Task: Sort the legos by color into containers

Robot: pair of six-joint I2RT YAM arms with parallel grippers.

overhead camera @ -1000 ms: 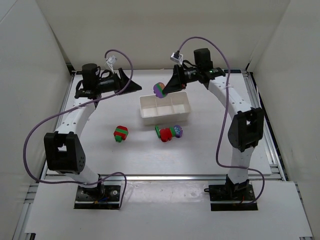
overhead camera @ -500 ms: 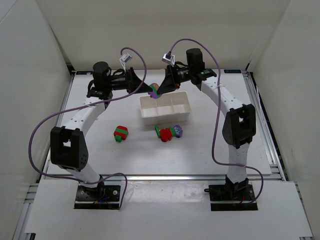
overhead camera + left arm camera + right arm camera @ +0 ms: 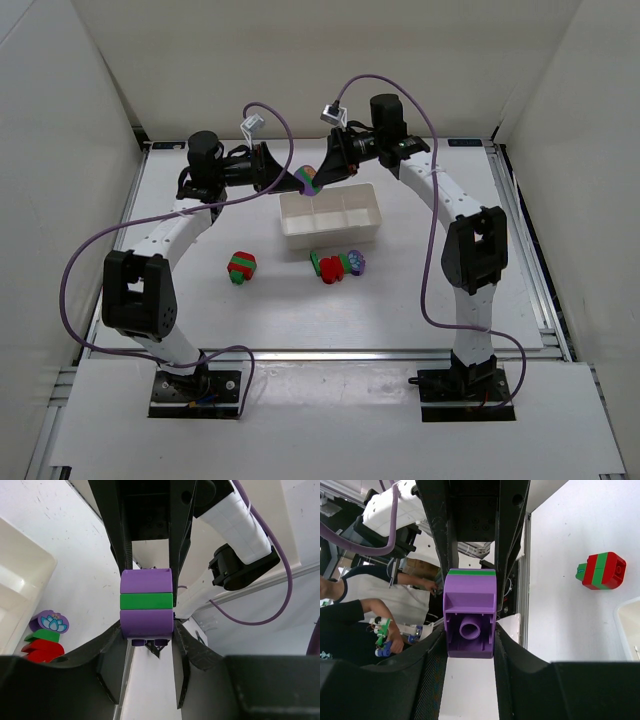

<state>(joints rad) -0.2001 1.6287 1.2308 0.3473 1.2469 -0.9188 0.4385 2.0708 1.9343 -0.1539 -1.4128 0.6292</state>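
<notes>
One purple-green stack [image 3: 310, 180], one red-green stack [image 3: 241, 267], one cluster [image 3: 337, 265], one tray [image 3: 330, 238]

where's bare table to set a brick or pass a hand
Free: the near strip between the loose bricks and the arm bases; also right of the tray. Crowded: at the tray's far-left corner, where the left gripper and right gripper hold the purple-green stack.

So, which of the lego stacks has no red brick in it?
The purple-green-purple stack, held in the air. The green-red stack and the mixed cluster lying before the tray both contain red.
</notes>
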